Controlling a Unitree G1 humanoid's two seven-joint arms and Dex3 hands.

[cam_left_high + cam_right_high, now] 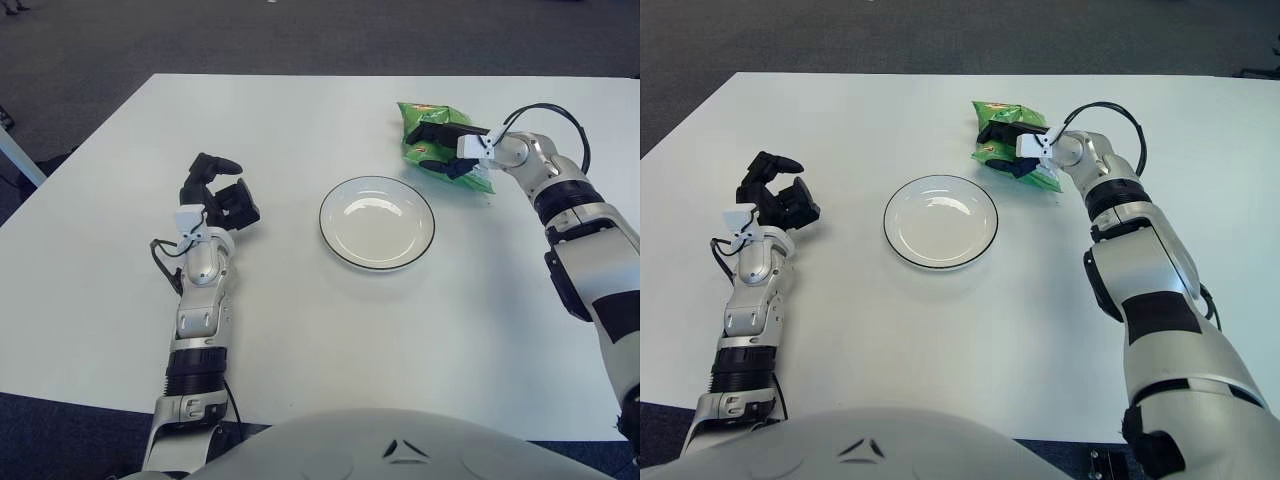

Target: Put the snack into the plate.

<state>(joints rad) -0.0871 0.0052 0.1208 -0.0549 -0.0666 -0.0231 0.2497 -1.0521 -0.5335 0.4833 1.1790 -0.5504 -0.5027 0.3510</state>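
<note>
A green snack bag (427, 113) lies at the back right of the white table (300, 340), beyond and to the right of the plate. My right hand (438, 148) is open around the bag, with black fingers above and below its near edge, and it hides much of the bag. The white plate (377, 225) with a dark rim sits empty at the table's middle. My left hand (215, 190) shows left of the plate, fingers relaxed and holding nothing.
The table's far edge runs just behind the snack bag, with dark carpet (300, 35) beyond it. A cable loops over my right wrist (545, 115).
</note>
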